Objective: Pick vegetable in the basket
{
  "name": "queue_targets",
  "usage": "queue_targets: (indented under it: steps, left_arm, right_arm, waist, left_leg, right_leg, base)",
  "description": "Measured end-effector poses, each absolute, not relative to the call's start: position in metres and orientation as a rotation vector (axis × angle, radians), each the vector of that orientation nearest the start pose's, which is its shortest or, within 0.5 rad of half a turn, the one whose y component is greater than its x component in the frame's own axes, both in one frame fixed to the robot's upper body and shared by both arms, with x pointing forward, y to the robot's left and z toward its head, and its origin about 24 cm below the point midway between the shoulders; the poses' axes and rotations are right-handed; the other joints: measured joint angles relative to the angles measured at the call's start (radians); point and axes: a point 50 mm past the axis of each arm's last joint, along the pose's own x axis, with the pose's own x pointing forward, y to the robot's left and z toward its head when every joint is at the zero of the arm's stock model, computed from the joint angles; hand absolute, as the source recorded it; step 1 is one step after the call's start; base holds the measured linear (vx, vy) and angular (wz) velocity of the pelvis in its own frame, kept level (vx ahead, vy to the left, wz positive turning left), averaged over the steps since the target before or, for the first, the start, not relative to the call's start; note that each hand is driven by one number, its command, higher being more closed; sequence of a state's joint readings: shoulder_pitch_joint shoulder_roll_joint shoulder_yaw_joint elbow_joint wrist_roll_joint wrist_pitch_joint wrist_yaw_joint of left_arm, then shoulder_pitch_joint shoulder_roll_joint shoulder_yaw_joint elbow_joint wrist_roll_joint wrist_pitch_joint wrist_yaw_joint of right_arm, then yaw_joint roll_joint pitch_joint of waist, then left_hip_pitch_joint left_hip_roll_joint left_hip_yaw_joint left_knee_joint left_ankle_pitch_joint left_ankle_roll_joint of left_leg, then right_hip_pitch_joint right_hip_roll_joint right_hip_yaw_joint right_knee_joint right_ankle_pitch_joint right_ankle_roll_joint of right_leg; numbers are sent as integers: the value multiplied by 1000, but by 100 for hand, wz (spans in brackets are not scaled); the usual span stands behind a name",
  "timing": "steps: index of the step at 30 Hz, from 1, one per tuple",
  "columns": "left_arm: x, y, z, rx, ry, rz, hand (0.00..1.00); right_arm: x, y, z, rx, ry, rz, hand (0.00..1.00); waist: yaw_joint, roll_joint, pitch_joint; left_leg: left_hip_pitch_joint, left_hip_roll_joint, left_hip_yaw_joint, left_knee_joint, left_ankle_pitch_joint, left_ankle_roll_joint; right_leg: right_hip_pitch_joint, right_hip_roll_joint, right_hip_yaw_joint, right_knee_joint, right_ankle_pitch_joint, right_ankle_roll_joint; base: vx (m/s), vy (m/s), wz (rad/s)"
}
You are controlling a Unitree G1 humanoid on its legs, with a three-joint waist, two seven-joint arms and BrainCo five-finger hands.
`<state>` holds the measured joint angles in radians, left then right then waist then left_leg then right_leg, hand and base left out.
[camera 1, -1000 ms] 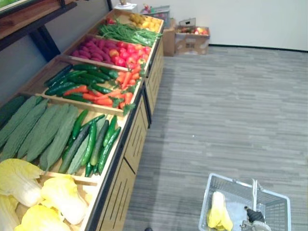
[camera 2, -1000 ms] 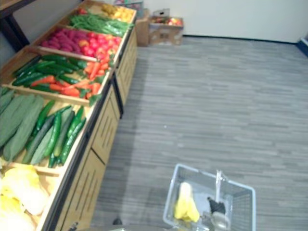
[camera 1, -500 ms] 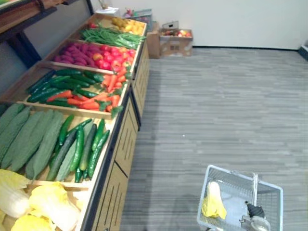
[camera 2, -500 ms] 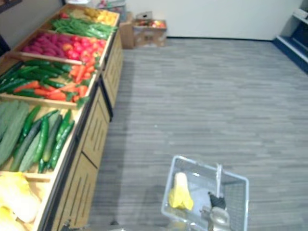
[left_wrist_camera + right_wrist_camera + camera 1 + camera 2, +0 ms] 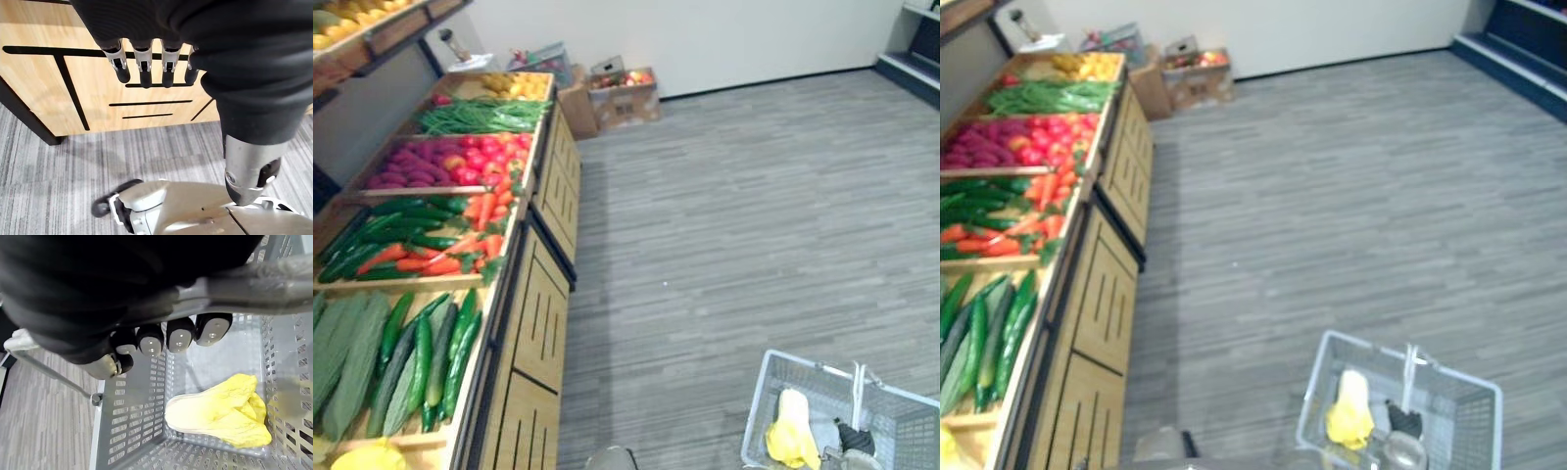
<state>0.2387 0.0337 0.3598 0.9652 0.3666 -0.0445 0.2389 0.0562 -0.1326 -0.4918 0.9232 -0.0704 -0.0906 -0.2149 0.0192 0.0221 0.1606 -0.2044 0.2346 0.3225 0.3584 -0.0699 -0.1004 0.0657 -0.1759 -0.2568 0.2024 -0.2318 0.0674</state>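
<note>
A grey wire basket [image 5: 766, 394] hangs at my lower right over the floor. A yellow-white cabbage [image 5: 790, 435] lies inside it, also seen in the right wrist view as the cabbage [image 5: 220, 413]. My right hand [image 5: 166, 340] is shut on the basket's handle [image 5: 279, 281], its fingers curled round the bar. My left hand [image 5: 143, 61] hangs with straight fingers in front of the stand's wooden cabinet [image 5: 63, 93], holding nothing. The vegetable stand [image 5: 524, 323] runs along my left, with cucumbers [image 5: 431, 352], carrots [image 5: 480, 230], red peppers [image 5: 484, 157] and green beans [image 5: 475, 116].
Cardboard boxes [image 5: 617, 93] stand at the far end of the stand by the white wall. A blue shelf [image 5: 1518, 39] sits at the far right. Grey plank floor [image 5: 754, 215] stretches between the stand and the shelf.
The whole picture has swung to the right, so the stand sits further left and the loose cabbages have mostly left the view. The basket stays in my right hand.
</note>
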Motion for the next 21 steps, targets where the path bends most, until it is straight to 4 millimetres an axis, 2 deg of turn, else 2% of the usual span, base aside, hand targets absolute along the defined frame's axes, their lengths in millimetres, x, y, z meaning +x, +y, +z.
queue_targets:
  steps: [1, 3, 4, 5, 6, 7, 9, 10, 11, 13, 14, 15, 16, 18, 19, 21]
  left_arm:
    - [40, 224, -159, 320, 1165, 410, 0]
    - [44, 217, -159, 302, 1157, 403, 0]
    - [45, 213, -160, 292, 1156, 401, 0]
    - [45, 215, -159, 302, 1153, 405, 0]
    - [48, 219, -158, 326, 1141, 408, 0]
    - [50, 224, -156, 342, 1132, 409, 0]
    - [51, 227, -156, 353, 1129, 408, 0]
    - [50, 227, -156, 354, 1134, 408, 0]
    - [50, 229, -156, 360, 1134, 406, 0]
    - [50, 230, -156, 365, 1133, 406, 0]
    - [52, 231, -155, 379, 1128, 396, 0]
    - [53, 232, -155, 397, 1124, 378, 0]
    - [56, 232, -154, 416, 1115, 355, 0]
    - [58, 238, -151, 438, 1100, 358, 0]
    - [59, 240, -151, 438, 1095, 364, 0]
    - [65, 244, -148, 442, 1071, 380, 0]
  right_arm:
    - [109, -280, -127, -79, 866, -714, 100]
    - [107, -279, -127, -80, 867, -724, 100]
    - [108, -275, -128, -84, 864, -711, 100]
    - [109, -270, -129, -77, 865, -700, 100]
    - [113, -259, -131, -68, 863, -664, 100]
    - [116, -255, -131, -63, 858, -650, 100]
    - [118, -249, -133, -70, 868, -615, 100]
    - [118, -248, -133, -71, 870, -612, 100]
    - [117, -247, -134, -73, 880, -607, 100]
    - [130, -249, -131, -85, 854, -593, 100]
    - [140, -252, -126, -114, 823, -575, 100]
    - [144, -253, -124, -137, 812, -557, 100]
    - [148, -252, -122, -140, 796, -551, 100]
    - [157, -251, -118, -144, 761, -540, 100]
    - [159, -251, -117, -145, 752, -539, 100]
    - [160, -251, -115, -143, 742, -542, 100]
  waist:
    - [4, 3, -1]
    - [11, 7, -2]
    - [23, 10, -7]
    - [24, 8, -12]
    - [14, -27, -21]
    - [12, -36, -17]
    - [13, -52, -25]
    - [13, -55, -31]
    - [16, -59, -34]
    - [16, -58, -35]
    - [12, -57, -33]
    - [10, -56, -29]
    - [10, -47, -18]
    - [9, -39, -13]
    - [9, -39, -12]
    - [5, -45, -4]
  left_leg:
    - [2, -20, 5, -130, 29, -5]
    - [3, -36, 16, -255, 73, -8]
    - [13, -40, 26, -267, 155, 11]
    - [18, -50, 36, -256, 154, 32]
    - [13, -75, 52, -224, 108, 43]
    - [11, -80, 56, -200, 82, 45]
    - [6, -92, 59, -101, -8, 60]
    - [7, -98, 63, -82, -27, 66]
    - [18, -101, 77, -57, -64, 74]
    - [41, -99, 83, -46, -94, 86]
    - [75, -97, 84, -60, -111, 89]
    - [117, -97, 83, -85, -117, 94]
    - [177, -90, 83, -119, -119, 95]
    - [276, -75, 81, -179, -116, 92]
    - [297, -72, 80, -189, -116, 91]
    - [342, -70, 62, -199, -116, 91]
  right_leg:
    - [19, 3, 4, -16, -1, 2]
    - [45, 3, 23, -39, -2, 19]
    - [64, 0, 54, -62, -7, 38]
    - [77, -8, 67, -74, -6, 39]
    - [81, -39, 82, -91, 10, 52]
    - [85, -48, 92, -97, 22, 50]
    - [98, -71, 127, -90, 69, 48]
    - [95, -78, 135, -77, 74, 47]
    - [66, -92, 158, 0, 78, 50]
    - [-47, -111, 172, 240, 121, 120]
    - [-133, -123, 183, 414, 219, 156]
    - [-181, -134, 184, 528, 333, 176]
    - [-236, -136, 179, 677, 353, 198]
    - [-333, -134, 102, 868, 276, 133]
    - [-356, -134, 79, 887, 256, 125]
    - [-407, -134, 13, 824, 185, 80]
  base:
    - [415, 98, -34]
    - [433, 189, -46]
    - [422, 211, -58]
    - [499, 223, -54]
    - [253, 88, -21]
    - [373, 163, -20]
    - [383, 217, -16]
    - [371, 223, -15]
    - [363, 216, -21]
    - [333, 192, -15]
    - [307, 151, 5]
    - [378, 142, 14]
    - [310, 81, 18]
    - [336, 2, 15]
    - [361, -86, 23]
    - [292, -178, 44]
